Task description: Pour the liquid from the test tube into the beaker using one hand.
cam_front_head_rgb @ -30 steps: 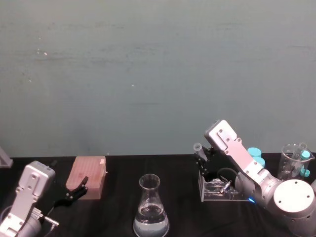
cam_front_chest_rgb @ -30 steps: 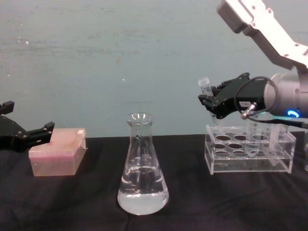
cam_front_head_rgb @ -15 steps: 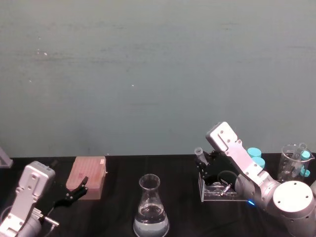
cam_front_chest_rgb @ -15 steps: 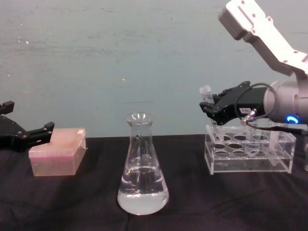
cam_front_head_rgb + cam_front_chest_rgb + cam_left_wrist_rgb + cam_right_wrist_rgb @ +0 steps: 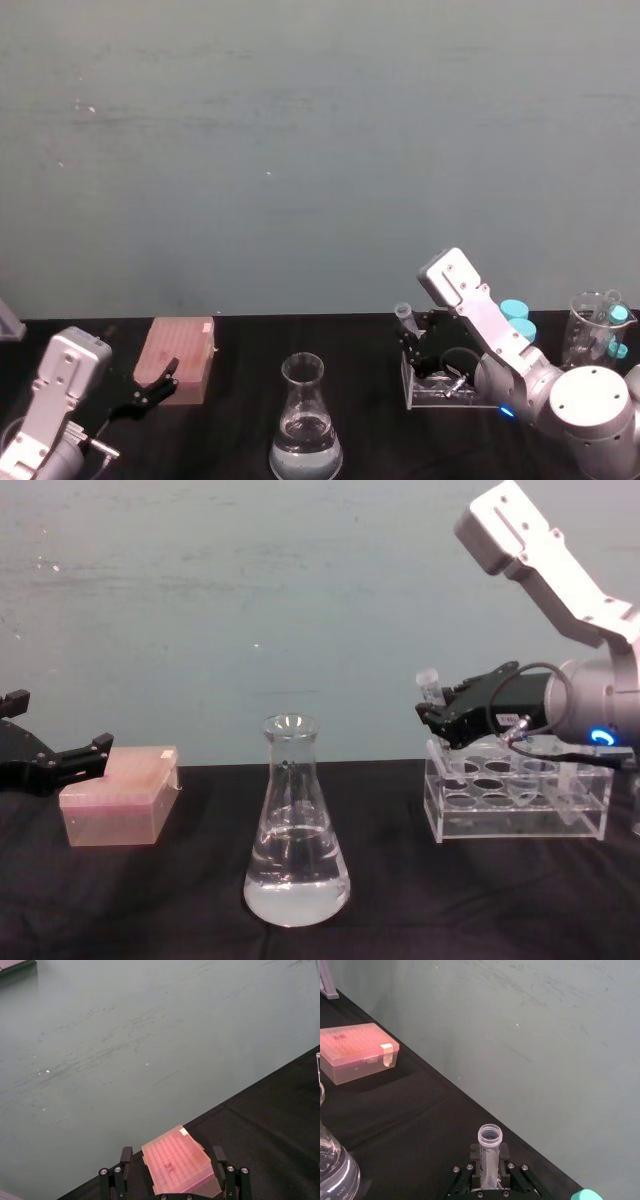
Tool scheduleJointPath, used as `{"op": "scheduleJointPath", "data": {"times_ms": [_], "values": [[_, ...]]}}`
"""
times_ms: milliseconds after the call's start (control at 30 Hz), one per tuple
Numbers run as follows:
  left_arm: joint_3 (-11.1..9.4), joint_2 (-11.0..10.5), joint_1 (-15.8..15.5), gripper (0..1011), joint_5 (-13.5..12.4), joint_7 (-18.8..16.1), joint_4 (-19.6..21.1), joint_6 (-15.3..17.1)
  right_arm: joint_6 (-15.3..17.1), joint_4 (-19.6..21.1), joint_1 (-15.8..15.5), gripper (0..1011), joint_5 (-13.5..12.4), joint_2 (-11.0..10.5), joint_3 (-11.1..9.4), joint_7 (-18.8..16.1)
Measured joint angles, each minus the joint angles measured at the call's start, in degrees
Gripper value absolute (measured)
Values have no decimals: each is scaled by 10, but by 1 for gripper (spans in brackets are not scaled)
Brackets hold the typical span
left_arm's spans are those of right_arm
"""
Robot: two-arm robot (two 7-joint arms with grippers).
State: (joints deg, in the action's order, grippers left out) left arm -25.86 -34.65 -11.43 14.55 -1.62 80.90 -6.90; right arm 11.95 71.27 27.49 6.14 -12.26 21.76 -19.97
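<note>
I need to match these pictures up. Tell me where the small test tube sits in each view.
Head view: the test tube is right of centre, in the right claw, above the clear rack's left end.
Chest view: upper right, test tube gripped over the rack.
Right wrist view: bottom centre, test tube upright between the claw's fingers.
Left wrist view: not in it.
Shared landmark: the pink box.

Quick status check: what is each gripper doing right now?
Left gripper: open, holding nothing, beside the pink plastic tip box.
Right gripper: shut on the small clear plastic test tube, over the clear acrylic rack.
</note>
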Motion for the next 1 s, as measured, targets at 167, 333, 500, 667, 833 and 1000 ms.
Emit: {"op": "scheduleJointPath", "data": {"times_ms": [167, 333, 500, 667, 833, 1000], "values": [[0, 0, 0, 1000, 0, 0, 0, 0, -2, -12, 4, 209, -2, 2, 1, 1], [0, 0, 0, 1000, 0, 0, 0, 0, -5, -25, 10, 209, -3, 4, 1, 4], [0, 0, 0, 1000, 0, 0, 0, 0, -14, -33, 13, 209, 0, 4, 2, 11], [0, 0, 0, 1000, 0, 0, 0, 0, -16, -34, 13, 209, 1, 4, 2, 12], [0, 0, 0, 1000, 0, 0, 0, 0, -15, -33, 13, 209, 1, 4, 2, 12], [0, 0, 0, 1000, 0, 0, 0, 0, -14, -32, 12, 209, 1, 4, 2, 11]]}}
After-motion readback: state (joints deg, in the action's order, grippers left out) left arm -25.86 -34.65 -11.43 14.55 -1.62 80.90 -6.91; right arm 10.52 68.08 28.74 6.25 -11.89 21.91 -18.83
